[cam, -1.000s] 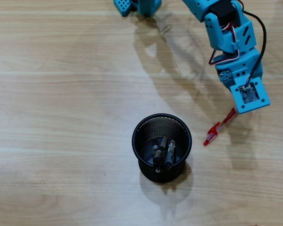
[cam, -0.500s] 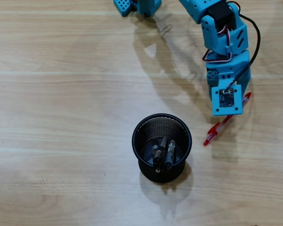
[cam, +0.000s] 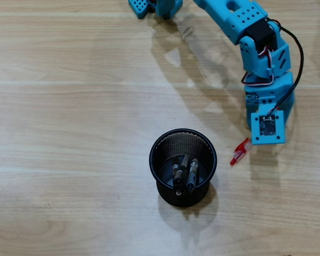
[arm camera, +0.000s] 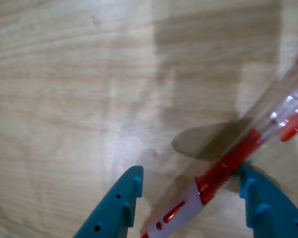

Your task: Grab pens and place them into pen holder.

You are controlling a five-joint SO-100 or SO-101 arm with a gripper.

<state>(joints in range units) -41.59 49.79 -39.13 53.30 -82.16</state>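
Presently the blue end effector (arm camera: 188, 198) stands spread astride the slim red-and-clear pen (arm camera: 228, 168) lying on the pale wooden bench (cam: 69, 106), apparently touching one finger, ready to pinch. The round black wire-mesh pen holder (cam: 159, 146) nearby holds dark pens (cam: 185, 173).

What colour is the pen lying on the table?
Red and clear, with a white part; the pen shows best in the wrist view.

A desk or hobby bench, though the room itself stayed out of view.
A pale wood-grain tabletop (cam: 69, 106) filled both views, carrying a blue 3D-printed arm (cam: 245, 26) with exposed wiring, a black mesh pen holder (cam: 183, 167), and a red pen (cam: 239, 152).
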